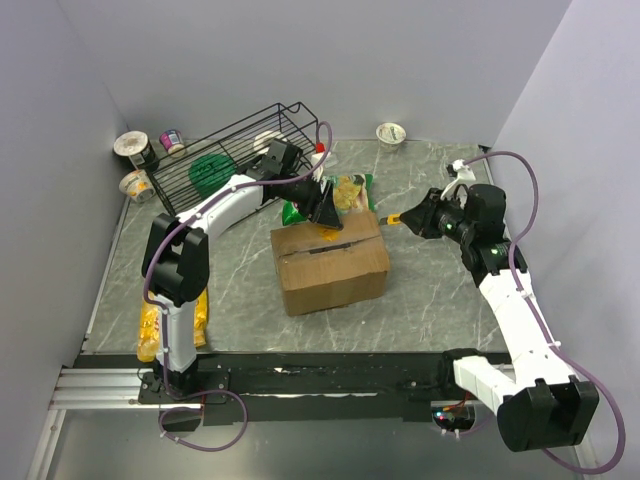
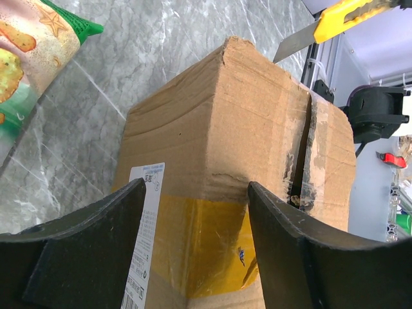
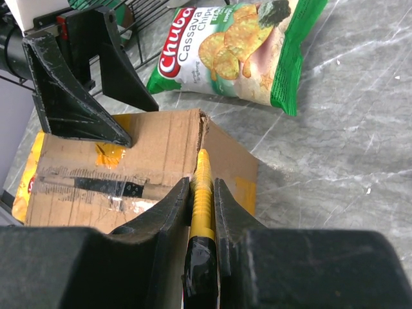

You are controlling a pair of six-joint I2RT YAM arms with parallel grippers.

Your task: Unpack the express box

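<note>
1. Sitting near the middle of the table, the express box (image 1: 330, 262) has its flaps closed, and its lower part is cut off in both wrist views. The white label (image 2: 145, 232) on its side carries print too small to read.
2. The green chip bag (image 3: 238, 45) lies just beyond the box, toward the far edge. It reads "Cassava Chips"; the brand begins "Chub" and its end is unclear.
3. The yellow bag (image 1: 150, 325) at the near-left corner is half hidden behind the left arm.
4. The left gripper (image 1: 327, 212) is spread wide over the box's far top edge and holds nothing.
5. The right gripper (image 3: 201, 182) is clamped on the yellow utility knife (image 3: 201, 193), which points at the box's far-right top corner.
</note>
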